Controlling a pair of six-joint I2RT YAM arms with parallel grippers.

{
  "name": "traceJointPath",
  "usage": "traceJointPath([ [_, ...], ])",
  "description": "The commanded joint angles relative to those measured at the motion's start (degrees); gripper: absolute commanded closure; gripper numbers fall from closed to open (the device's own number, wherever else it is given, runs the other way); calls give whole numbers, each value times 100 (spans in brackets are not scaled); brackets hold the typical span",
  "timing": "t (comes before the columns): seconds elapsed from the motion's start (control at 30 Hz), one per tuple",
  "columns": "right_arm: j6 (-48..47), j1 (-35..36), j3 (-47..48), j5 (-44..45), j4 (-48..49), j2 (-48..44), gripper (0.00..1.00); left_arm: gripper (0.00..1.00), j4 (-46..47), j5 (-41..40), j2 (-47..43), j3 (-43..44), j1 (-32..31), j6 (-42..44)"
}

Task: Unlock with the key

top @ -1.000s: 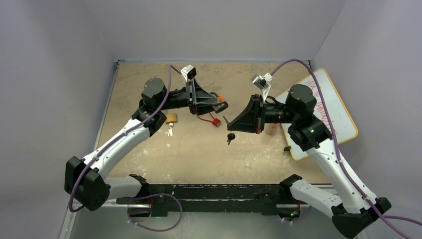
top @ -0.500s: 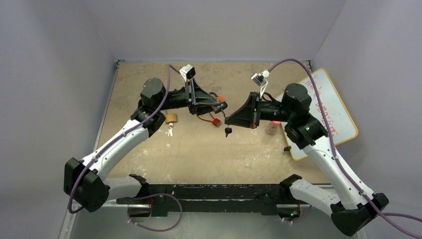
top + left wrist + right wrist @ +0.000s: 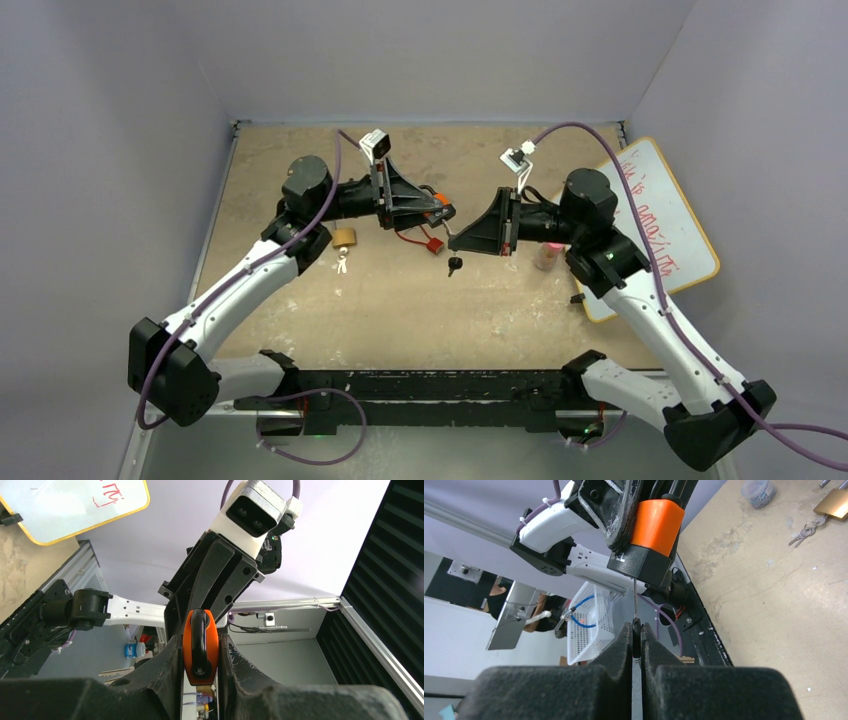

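At the black underside of the orange padlock (image 3: 656, 522) is where the tip of my key (image 3: 635, 597) sits. I can't tell from either wrist view whether it has entered the keyway or only touches the face. My left gripper (image 3: 200, 656) is clamped across the padlock body, keyway end facing the right arm, held up off the table (image 3: 400, 310). My right gripper (image 3: 637, 630) is pinched tight on the key's head, blade sticking straight out toward the padlock. As I read it, the step in hand is insertion. To do it well: line the blade axis up with the keyway, push slow and straight, and hold the left arm rigid so the padlock doesn't yield back. If it stalls, back off a touch and re-aim rather than force it. The blade is thin and will bend or twist in my grip. No rotation until the blade is fully seated. A second black key (image 3: 455, 265) hangs just below the padlock, probably off the same ring, so watch that it doesn't snag. A brass padlock (image 3: 344, 237) with its own keys lies well apart from the orange padlock, on the left-arm side. It's not ours to touch.
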Motion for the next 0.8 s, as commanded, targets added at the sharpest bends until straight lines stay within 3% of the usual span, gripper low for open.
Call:
traceJointPath([
  [0.0, 411, -11, 135, 243, 230, 29, 100, 100, 54, 112, -275, 144, -15, 326],
  [0.4, 634, -69, 3, 583, 246, -42, 100, 100, -138, 243, -392, 118, -17, 484],
  [0.77, 1199, -76, -10, -335, 934, 277, 100, 100, -152, 376, -366, 171, -17, 800],
])
